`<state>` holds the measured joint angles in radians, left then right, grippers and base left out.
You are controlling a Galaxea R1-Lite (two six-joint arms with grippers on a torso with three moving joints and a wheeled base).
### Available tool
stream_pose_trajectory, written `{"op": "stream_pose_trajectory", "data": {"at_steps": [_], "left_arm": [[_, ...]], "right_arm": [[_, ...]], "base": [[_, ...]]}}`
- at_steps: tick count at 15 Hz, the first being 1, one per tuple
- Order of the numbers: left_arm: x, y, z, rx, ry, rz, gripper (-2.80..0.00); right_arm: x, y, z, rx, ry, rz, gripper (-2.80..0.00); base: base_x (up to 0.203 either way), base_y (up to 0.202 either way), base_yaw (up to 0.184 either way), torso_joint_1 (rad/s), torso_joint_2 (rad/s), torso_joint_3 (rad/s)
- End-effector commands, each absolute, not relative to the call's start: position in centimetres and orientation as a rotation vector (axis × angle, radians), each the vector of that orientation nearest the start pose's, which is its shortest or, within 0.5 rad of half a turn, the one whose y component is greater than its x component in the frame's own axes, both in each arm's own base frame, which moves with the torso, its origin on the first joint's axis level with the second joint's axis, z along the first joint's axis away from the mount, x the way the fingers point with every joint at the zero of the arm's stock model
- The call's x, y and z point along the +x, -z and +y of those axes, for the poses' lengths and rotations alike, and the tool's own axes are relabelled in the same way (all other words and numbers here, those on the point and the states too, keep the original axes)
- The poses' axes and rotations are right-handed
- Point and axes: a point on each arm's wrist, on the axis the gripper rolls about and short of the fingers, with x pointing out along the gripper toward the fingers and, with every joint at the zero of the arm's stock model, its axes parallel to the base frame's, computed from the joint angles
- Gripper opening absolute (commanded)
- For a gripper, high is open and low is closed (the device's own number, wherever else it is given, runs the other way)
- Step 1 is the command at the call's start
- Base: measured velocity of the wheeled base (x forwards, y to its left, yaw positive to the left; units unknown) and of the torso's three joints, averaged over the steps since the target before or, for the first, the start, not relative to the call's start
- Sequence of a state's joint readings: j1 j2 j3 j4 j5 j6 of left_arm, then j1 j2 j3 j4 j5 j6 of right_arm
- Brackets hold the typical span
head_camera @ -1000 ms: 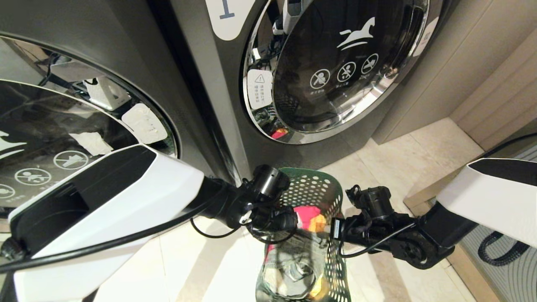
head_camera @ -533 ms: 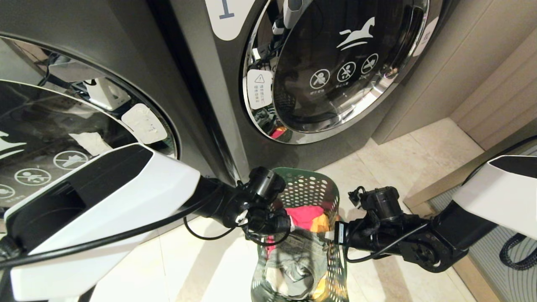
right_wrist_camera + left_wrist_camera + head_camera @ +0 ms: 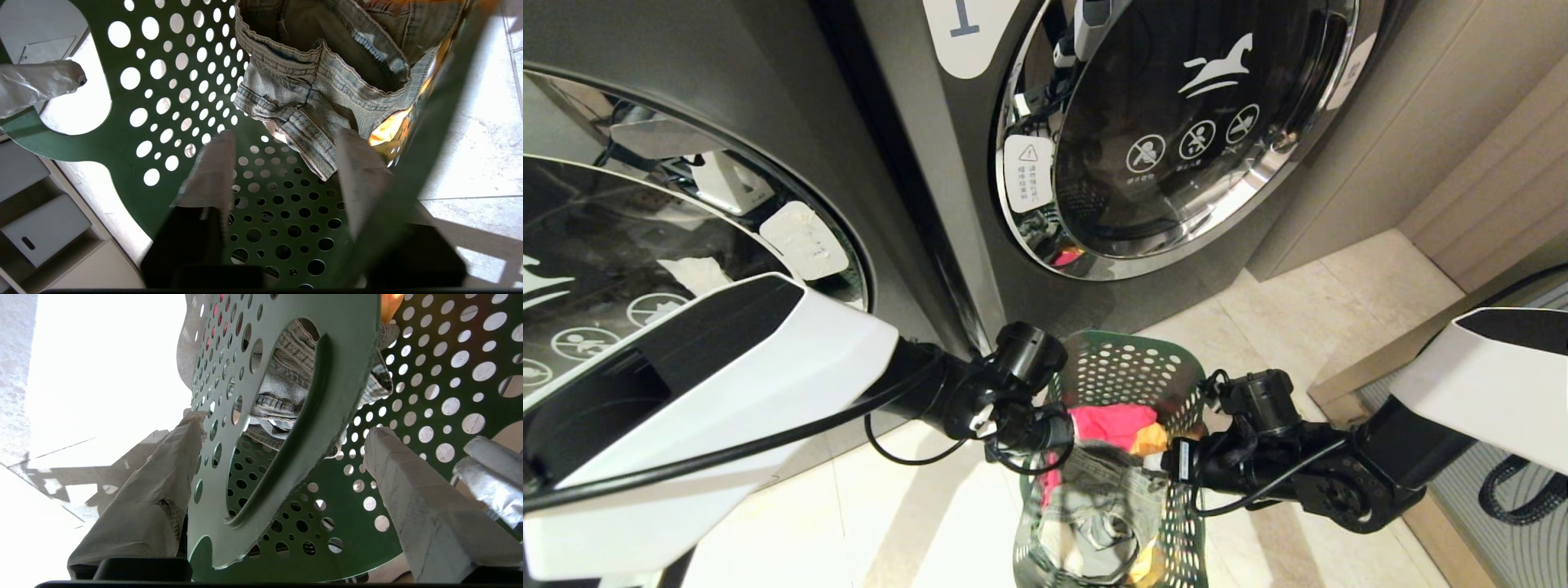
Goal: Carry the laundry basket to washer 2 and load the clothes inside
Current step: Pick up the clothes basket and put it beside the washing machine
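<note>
The laundry basket point(image 3: 1131, 371) stands on the floor point(image 3: 1298, 302), just in front of the dark gap between two washers. The clothes point(image 3: 1107, 425) lie inside it, denim on top and red and yellow beside and below. The washer on the right point(image 3: 1176, 122) carries the numeral 1. The label of the washer on the left point(image 3: 645, 229) is out of view, so I cannot confirm that it is number 2.

The left gripper point(image 3: 284, 424) is wide apart and straddles the basket wall beside the oval handle hole point(image 3: 269, 428), with one finger outside and one inside. The right gripper point(image 3: 284, 136) is at the opposite wall with its fingers apart, and it holds nothing.

I judge that the step is the handling of the basket at its two sides. To do it well, both grippers should act together and take the wall near the handle holes, where the plastic looks solid. The fingers should stay clear of the denim, because the cloth may catch and pull out. The basket should stay level, as the heap reaches near the rim.
</note>
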<state>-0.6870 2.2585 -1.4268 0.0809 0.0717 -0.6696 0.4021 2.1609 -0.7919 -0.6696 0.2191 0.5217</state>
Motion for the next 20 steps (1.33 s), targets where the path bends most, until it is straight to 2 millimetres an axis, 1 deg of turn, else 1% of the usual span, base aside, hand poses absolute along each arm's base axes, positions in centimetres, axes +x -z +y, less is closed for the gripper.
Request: {"op": "stream_pose_trajectory", "data": {"at_steps": [1,3,5,8,10,11,14,16,19,20], "left_arm": [[33.0,-7.5,-26.9,-0.272,0.256,0.993,0.00],[33.0,-7.5,-26.9,-0.271,0.257,0.993,0.00],[32.9,-7.4,-27.1,-0.268,0.260,0.997,0.00],[32.7,-7.3,-27.4,-0.263,0.268,1.000,0.00],[32.7,-7.4,-27.5,-0.264,0.271,0.997,0.00],[32.7,-7.6,-27.4,-0.268,0.271,0.992,0.00],[32.4,-8.4,-27.0,-0.273,0.270,0.980,0.00],[32.3,-9.4,-26.6,-0.284,0.269,0.959,0.00],[32.5,-10.0,-25.9,-0.275,0.223,0.921,0.00],[32.6,-9.8,-25.6,-0.262,0.192,0.906,0.00]], "right_arm": [[32.5,-2.6,14.3,0.420,-0.394,0.843,0.00],[32.3,-3.1,14.2,0.423,-0.394,0.838,0.00],[31.7,-4.4,13.9,0.432,-0.399,0.818,0.00],[30.1,-6.7,13.2,0.433,-0.395,0.829,0.00],[28.7,-7.6,12.6,0.444,-0.382,0.854,0.00],[28.2,-7.6,12.4,0.451,-0.375,0.867,0.00],[27.4,-7.1,12.1,0.450,-0.361,0.896,0.00],[27.6,-5.7,12.2,0.435,-0.340,0.937,0.00],[28.3,-3.6,12.4,0.408,-0.287,0.981,0.00],[28.5,-2.9,12.4,0.397,-0.270,0.993,0.00]], "base": [[0.000,0.000,0.000,0.000,0.00,0.000],[0.000,0.000,0.000,0.000,0.00,0.000],[0.000,0.000,0.000,0.000,0.00,0.000],[0.000,0.000,0.000,0.000,0.00,0.000],[0.000,0.000,0.000,0.000,0.00,0.000],[0.000,0.000,0.000,0.000,0.00,0.000],[0.000,0.000,0.000,0.000,0.00,0.000],[0.000,0.000,0.000,0.000,0.00,0.000],[0.000,0.000,0.000,0.000,0.00,0.000],[0.000,0.000,0.000,0.000,0.00,0.000]]}}
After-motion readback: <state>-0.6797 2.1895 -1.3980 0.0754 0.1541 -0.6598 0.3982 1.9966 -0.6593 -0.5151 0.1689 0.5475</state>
